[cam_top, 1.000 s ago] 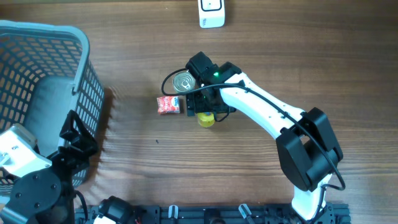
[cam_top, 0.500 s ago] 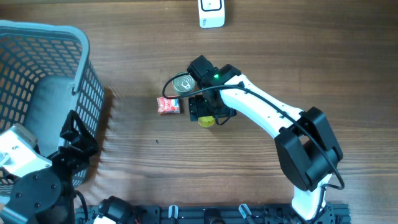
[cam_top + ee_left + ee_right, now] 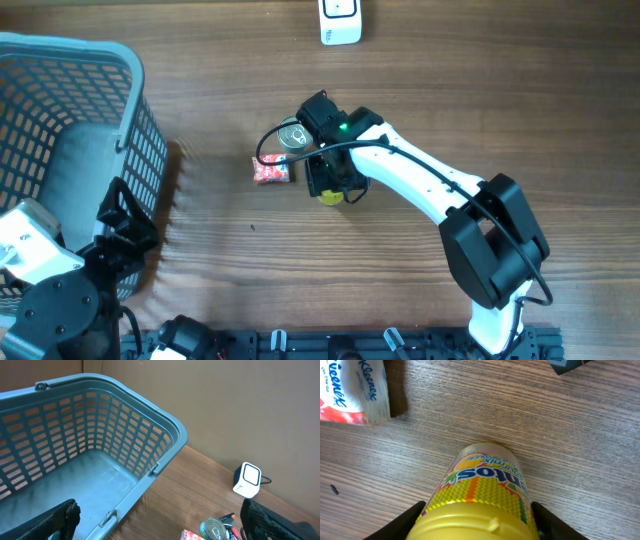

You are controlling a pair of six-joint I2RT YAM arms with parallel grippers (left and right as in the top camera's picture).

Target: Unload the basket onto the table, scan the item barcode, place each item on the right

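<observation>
A small yellow bottle (image 3: 487,482) with a colourful label stands on the wooden table, its yellow cap toward the wrist camera. My right gripper (image 3: 480,527) reaches down over it, and its black fingers (image 3: 402,522) press against both sides of the cap. From above, the bottle (image 3: 330,196) peeks out under the right gripper (image 3: 327,180). The white barcode scanner (image 3: 340,20) sits at the table's far edge and shows again as the scanner (image 3: 247,480). My left gripper (image 3: 162,525) hangs wide open above the basket's near edge, holding nothing.
A tin can (image 3: 292,136) and a red-and-white tissue packet (image 3: 270,170) lie just left of the bottle. A large blue-grey basket (image 3: 130,110) fills the left side. The packet (image 3: 355,390) lies close to the bottle.
The right gripper's fingers have closed in onto the yellow bottle, and the wrist has shifted slightly toward the table's near side. The left arm has not moved.
</observation>
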